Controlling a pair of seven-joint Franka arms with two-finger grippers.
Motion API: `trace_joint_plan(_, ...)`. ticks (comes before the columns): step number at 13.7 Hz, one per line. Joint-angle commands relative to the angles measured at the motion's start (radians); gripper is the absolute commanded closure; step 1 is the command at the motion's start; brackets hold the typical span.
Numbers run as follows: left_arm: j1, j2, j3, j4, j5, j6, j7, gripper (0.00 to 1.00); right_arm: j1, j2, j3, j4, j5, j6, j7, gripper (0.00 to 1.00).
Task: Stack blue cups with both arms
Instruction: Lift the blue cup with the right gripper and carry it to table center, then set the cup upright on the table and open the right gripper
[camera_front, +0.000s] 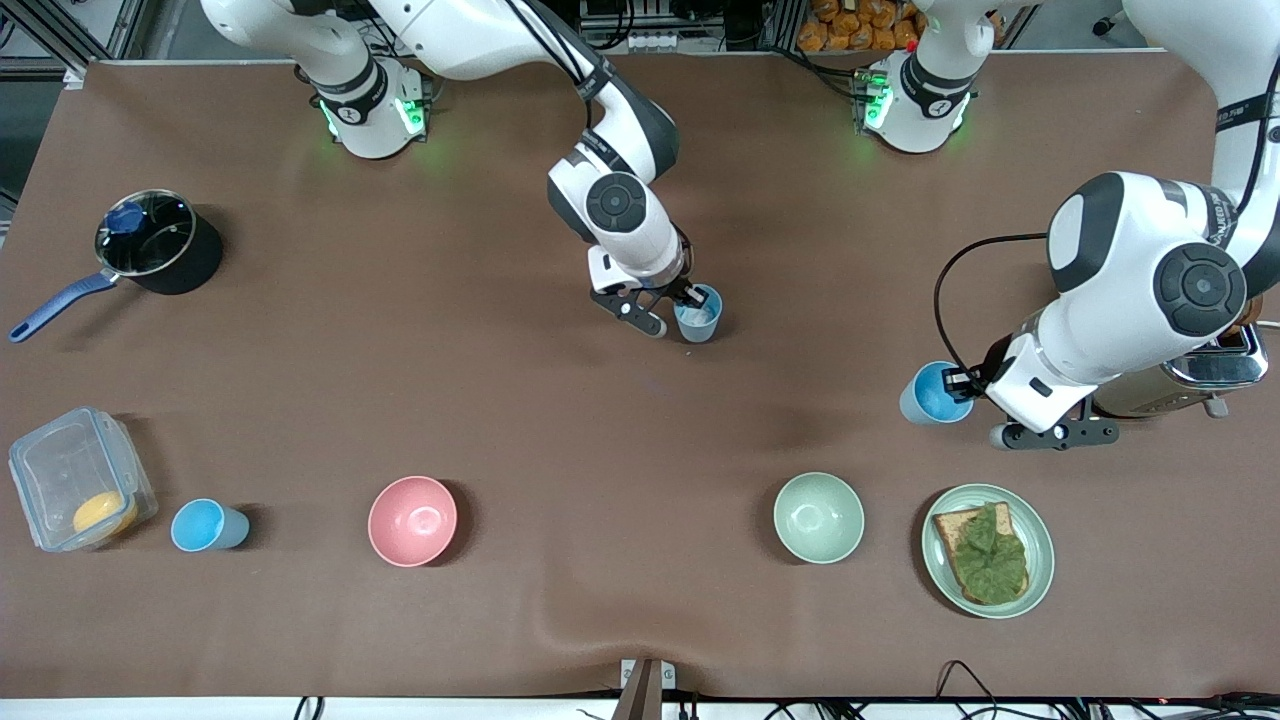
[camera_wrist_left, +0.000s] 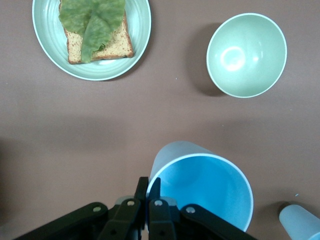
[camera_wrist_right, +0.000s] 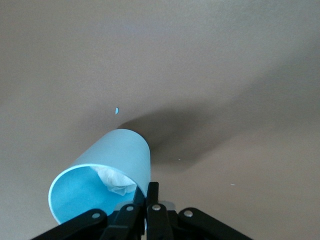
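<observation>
My right gripper (camera_front: 672, 303) is pinched tight on the rim of the pale cup (camera_front: 699, 314), one finger inside and one outside. That cup has a white patch inside and sits near the middle of the surface (camera_front: 520, 400); I cannot tell whether its base touches.

My left gripper (camera_front: 962, 383) is closed the same way on the rim of the bright cup (camera_front: 933, 393), toward my left arm's end, beside the toaster (camera_front: 1190, 380). From my left wrist, this cup (camera_wrist_left: 202, 192) tilts, mouth toward the camera, and the pale cup (camera_wrist_left: 301, 222) shows off at the edge, well apart.

The relation that matters: the two cups lie well apart along the surface, the pale one farther from the front camera. Stacking, I judge, means bringing one cup over the other with long axes lined up, mouths upward.

A third blue cup (camera_front: 207, 525) stands untouched beside the box (camera_front: 75, 480), nearer my right arm.
</observation>
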Motion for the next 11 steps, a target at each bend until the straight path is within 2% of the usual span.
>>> trace_joint_plan(1,-0.003,0.007,-0.002,0.020,-0.001,-0.007,-0.002,1.00,0.013,0.021,-0.017,0.032,0.007,-0.002,0.018,1.00)
trace_joint_plan(2,-0.003,0.007,-0.002,0.020,-0.003,-0.007,0.001,1.00,0.013,0.021,-0.019,0.031,0.005,-0.002,0.018,1.00)
trace_joint_plan(3,-0.003,0.005,-0.003,0.020,-0.003,-0.008,0.001,1.00,0.011,0.021,-0.019,0.031,0.005,-0.005,0.017,0.87)
trace_joint_plan(4,-0.003,0.005,-0.002,0.020,-0.003,-0.007,0.000,1.00,0.010,0.020,-0.020,0.032,0.005,-0.009,0.015,0.69)
trace_joint_plan(6,-0.003,0.005,-0.003,0.020,-0.003,-0.008,0.001,1.00,0.000,0.009,-0.020,0.035,-0.001,-0.020,0.014,0.25)
trace_joint_plan(7,-0.003,0.005,-0.003,0.023,-0.009,-0.008,0.012,1.00,0.000,0.006,-0.023,0.034,-0.006,-0.022,0.014,0.09)
trace_joint_plan(8,-0.004,0.008,-0.003,0.052,-0.015,-0.017,0.009,1.00,-0.003,-0.003,-0.026,0.035,-0.007,-0.039,0.014,0.00)
trace_joint_plan(11,-0.026,0.011,-0.003,0.066,-0.012,-0.023,0.004,1.00,-0.019,-0.068,-0.083,0.087,-0.010,-0.224,-0.018,0.00)
